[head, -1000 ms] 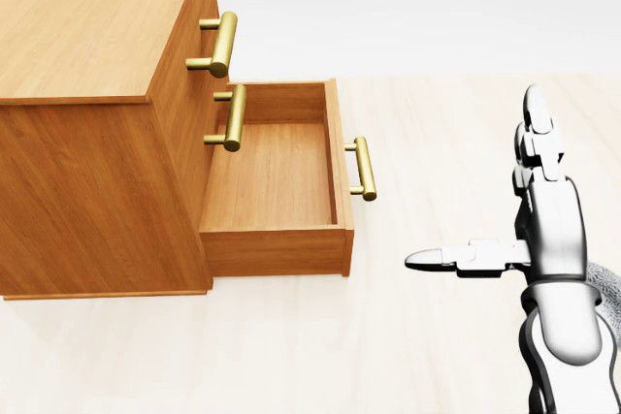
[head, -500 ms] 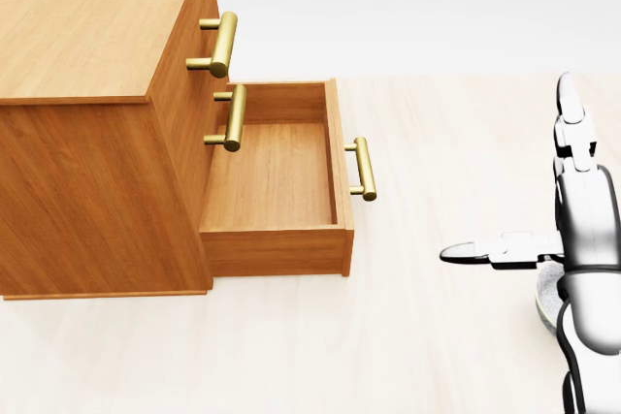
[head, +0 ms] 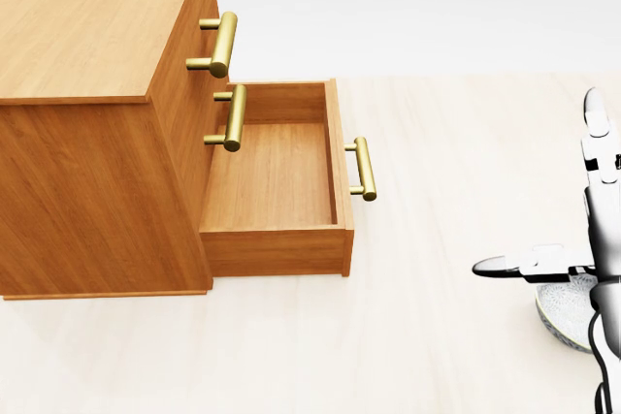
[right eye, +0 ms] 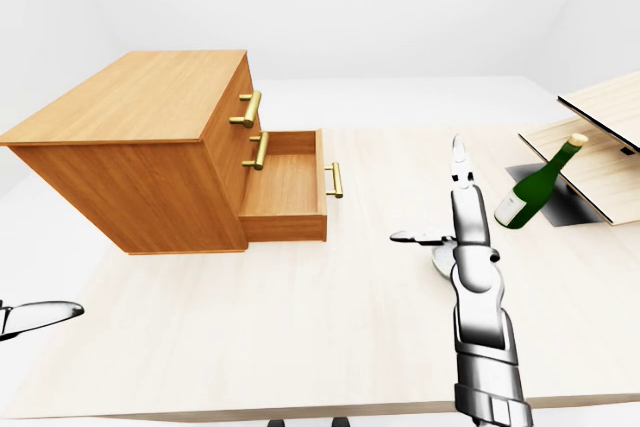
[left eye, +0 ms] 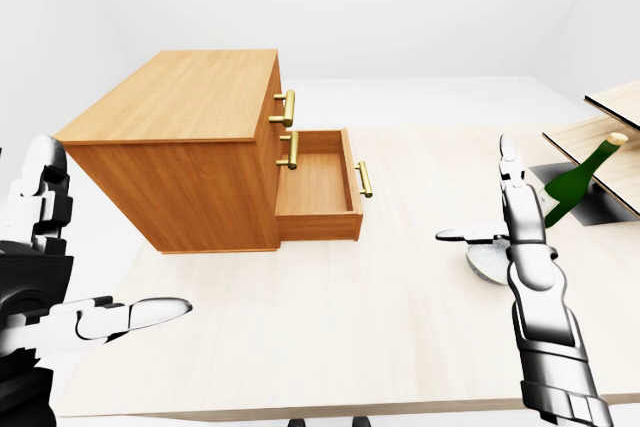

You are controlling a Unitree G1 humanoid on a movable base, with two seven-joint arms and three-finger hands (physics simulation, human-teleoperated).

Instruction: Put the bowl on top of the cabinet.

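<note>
Counter (left eye: 330, 332) with cabinet (left eye: 190, 107) at left, bowl (left eye: 486, 263) well apart at right, down on counter.
Lowest drawer (left eye: 315, 187) pulled out. Left hand (left eye: 45, 222) cut off by left-eye view's edge, fingers (left eye: 140, 313) spread, holding nothing. Right hand (left eye: 522, 229) upright, fingers (left eye: 510, 162) splayed, empty, hiding bowl's right part; thumb stretched just above rim, contact impossible to tell.
</note>
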